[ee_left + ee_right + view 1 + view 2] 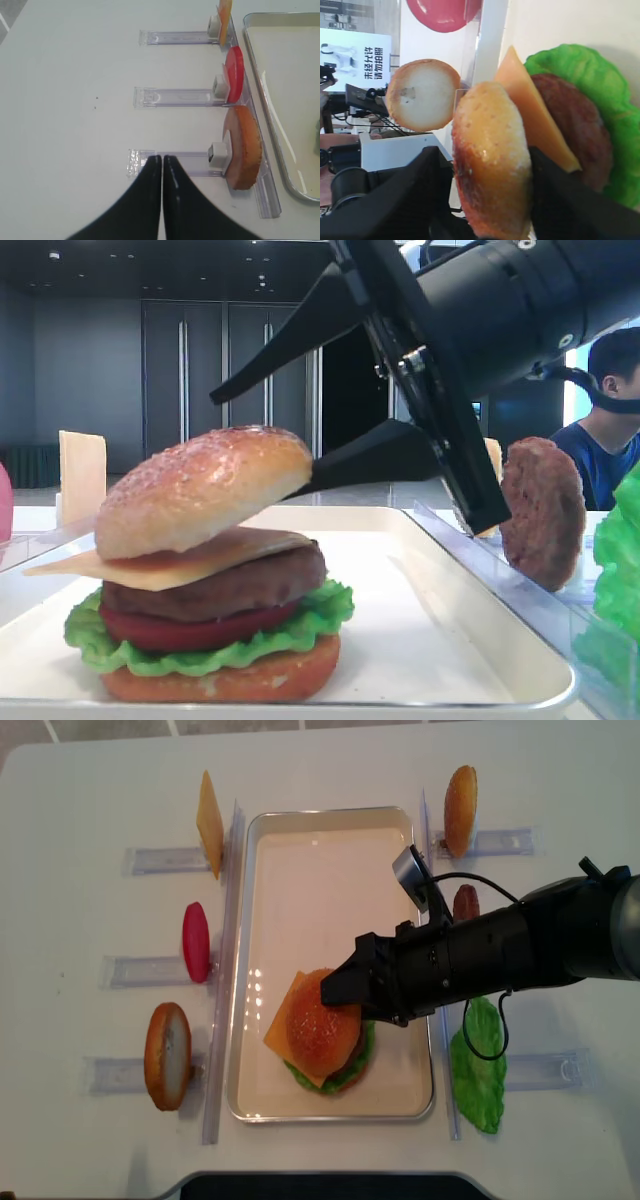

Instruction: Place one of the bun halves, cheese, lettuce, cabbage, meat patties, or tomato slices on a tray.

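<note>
A stacked burger stands on the cream tray [430, 640] [320, 870]: bottom bun, lettuce [320, 615], tomato slice [190, 630], meat patty [230, 590], cheese [170, 565]. The domed bun half [200, 490] [492, 165] [322, 1015] lies tilted on the cheese. My right gripper [258, 440] [484, 150] is open around it. Its upper finger is lifted clear above the crust and its lower finger is against the bun's right edge. Over the bare table left of the tray, my left gripper [162, 157] is shut on nothing.
Clear racks flank the tray. The left ones hold a cheese slice [209, 820], a tomato slice [196, 940] and a bun [167, 1055]. The right ones hold a bun [460, 795], a patty [466, 902] and lettuce [478, 1070]. A person [610, 440] sits behind.
</note>
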Tool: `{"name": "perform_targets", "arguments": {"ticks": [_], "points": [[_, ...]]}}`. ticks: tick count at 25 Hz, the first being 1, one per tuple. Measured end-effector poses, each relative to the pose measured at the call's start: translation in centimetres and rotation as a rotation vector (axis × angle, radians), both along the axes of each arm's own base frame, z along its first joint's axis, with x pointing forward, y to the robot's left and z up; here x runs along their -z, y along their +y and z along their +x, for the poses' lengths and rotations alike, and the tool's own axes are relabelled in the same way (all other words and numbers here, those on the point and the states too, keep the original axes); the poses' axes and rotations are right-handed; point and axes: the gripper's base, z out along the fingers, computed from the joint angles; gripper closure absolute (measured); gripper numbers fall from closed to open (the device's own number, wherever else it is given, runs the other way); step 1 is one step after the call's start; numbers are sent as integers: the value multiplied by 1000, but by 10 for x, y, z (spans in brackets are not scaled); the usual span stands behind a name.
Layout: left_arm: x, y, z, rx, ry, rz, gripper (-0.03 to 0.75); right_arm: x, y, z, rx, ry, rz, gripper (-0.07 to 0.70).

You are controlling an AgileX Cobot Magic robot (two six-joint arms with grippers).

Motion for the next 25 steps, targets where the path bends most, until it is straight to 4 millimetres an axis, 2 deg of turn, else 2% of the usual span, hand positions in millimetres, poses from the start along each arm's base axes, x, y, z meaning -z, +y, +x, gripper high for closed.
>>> {"name": "perform_targets", "arguments": {"ticks": [3,7,25], "points": [[0,0,0,0,0,0,715,-1,-2,0,10,-21,-42,241],[0,0,0,0,0,0,715,-14,-6,1,19,-72,-101,241],[0,0,0,0,0,0,715,-88,-24,5,11,-252,-361,237]]}}
